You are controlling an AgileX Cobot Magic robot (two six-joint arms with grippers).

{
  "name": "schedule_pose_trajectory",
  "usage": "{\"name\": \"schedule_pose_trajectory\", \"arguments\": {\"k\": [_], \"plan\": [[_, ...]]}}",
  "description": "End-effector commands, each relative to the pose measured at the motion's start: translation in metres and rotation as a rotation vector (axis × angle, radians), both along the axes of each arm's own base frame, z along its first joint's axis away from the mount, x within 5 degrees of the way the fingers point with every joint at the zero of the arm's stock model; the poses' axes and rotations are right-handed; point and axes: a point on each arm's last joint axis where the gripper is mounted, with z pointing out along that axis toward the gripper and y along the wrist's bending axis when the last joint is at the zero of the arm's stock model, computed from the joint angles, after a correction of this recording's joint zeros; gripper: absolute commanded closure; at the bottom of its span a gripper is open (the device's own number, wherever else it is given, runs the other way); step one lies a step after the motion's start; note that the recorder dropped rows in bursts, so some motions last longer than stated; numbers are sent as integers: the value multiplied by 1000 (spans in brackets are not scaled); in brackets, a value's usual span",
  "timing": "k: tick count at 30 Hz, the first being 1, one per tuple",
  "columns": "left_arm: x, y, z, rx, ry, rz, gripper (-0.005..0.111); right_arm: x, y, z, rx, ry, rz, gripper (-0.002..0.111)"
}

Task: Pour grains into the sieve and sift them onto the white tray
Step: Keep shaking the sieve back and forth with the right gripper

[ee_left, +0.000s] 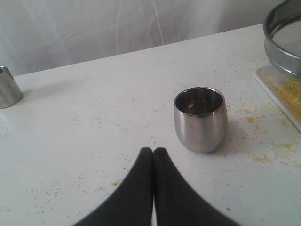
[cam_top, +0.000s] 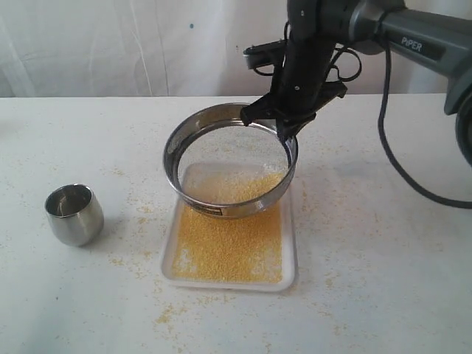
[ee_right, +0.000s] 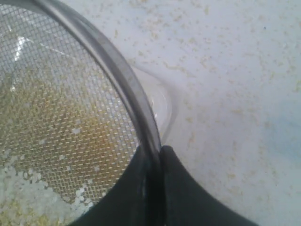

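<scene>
Exterior view has my right tool (cam_top: 284, 133) clamped on the far rim of the sieve (cam_top: 221, 205); the sieve hangs tilted, far side raised, near side low over the white tray (cam_top: 168, 271); whether that near edge touches the tray I cannot tell. Most of the grains (cam_top: 228, 247) lie as a golden layer on the tray; a smaller patch sits on the mesh at the sieve's low side. Right wrist view confirms the grip; my fingers pinch the steel ring, one inside and one outside. Left wrist view shows my left tool (ee_left: 153, 151) closed on nothing, tips pressed together above the desk (ee_left: 70, 141); near it a small steel cup (ee_left: 201, 120) stands upright, left of the tray and apart from it; loose grains speckle the desk around both.
</scene>
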Motion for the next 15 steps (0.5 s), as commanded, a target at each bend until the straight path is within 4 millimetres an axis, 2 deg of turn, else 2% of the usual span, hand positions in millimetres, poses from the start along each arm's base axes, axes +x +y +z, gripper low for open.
{"name": "schedule_pose_trajectory", "arguments": {"k": [1, 3, 5, 6, 8, 9, 10, 12, 13, 14, 15], "plan": [[0, 0, -1, -10, -5, 1, 107, -13, 19, 11, 132, 17, 337, 108], [0, 0, -1, -10, -5, 1, 107, 3, 2, 12, 48, -75, 19, 108], [0, 0, -1, -10, -5, 1, 107, 7, -5, 12, 83, -67, -221, 108], [0, 0, -1, -10, -5, 1, 107, 2, 2, 10, 129, -17, -109, 108], [0, 0, -1, -10, -5, 1, 107, -13, 21, 13, 238, 42, 315, 108], [0, 0, -1, -10, -5, 1, 107, -14, 24, 13, 226, 27, 374, 108], [0, 0, -1, -10, -5, 1, 107, -8, 19, 12, 179, -13, 290, 108], [0, 0, -1, -10, -5, 1, 107, 9, -5, 12, 69, -100, -132, 108], [0, 0, -1, -10, -5, 1, 107, 11, -10, 11, 68, -94, -236, 108], [0, 0, -1, -10, -5, 1, 107, 6, -5, 11, 112, -41, -169, 108], [0, 0, -1, -10, -5, 1, 107, -3, 7, 10, 179, 34, 46, 108]]}}
